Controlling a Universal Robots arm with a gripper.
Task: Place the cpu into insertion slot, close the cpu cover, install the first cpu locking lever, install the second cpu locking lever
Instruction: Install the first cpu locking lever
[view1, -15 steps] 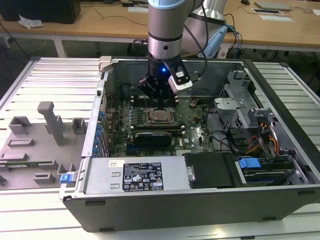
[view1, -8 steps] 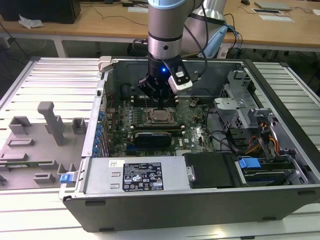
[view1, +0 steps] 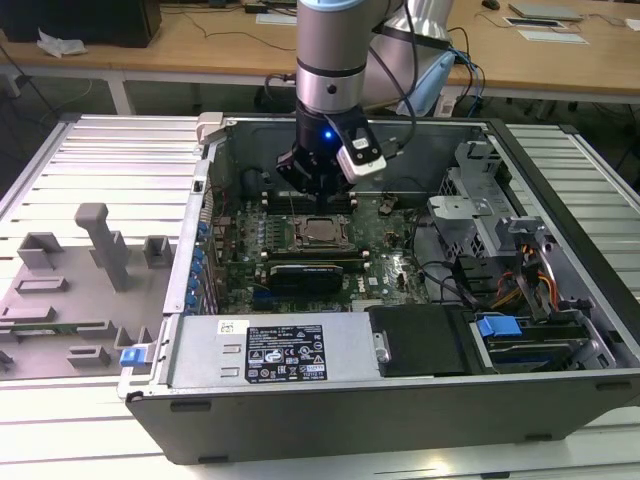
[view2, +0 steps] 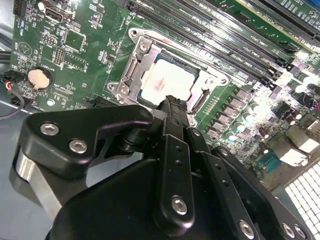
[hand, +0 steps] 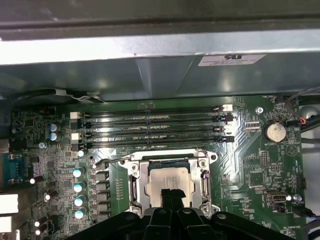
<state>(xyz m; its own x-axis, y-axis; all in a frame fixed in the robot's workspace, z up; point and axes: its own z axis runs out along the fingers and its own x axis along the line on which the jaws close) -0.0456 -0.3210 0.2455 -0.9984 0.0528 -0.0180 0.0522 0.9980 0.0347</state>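
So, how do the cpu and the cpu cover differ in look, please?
The cpu is a solid, pale tan square; the cpu cover is a grey metal frame with a square window. The cover is larger and surrounds the cpu, which shows through the window. Both lie flat on the motherboard.

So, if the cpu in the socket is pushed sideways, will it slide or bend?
Probably stiff: the cpu shows a flat metal top. It likely will not slide, since the cpu cover frames it closely. Its smooth top looks slippery for the pincer.
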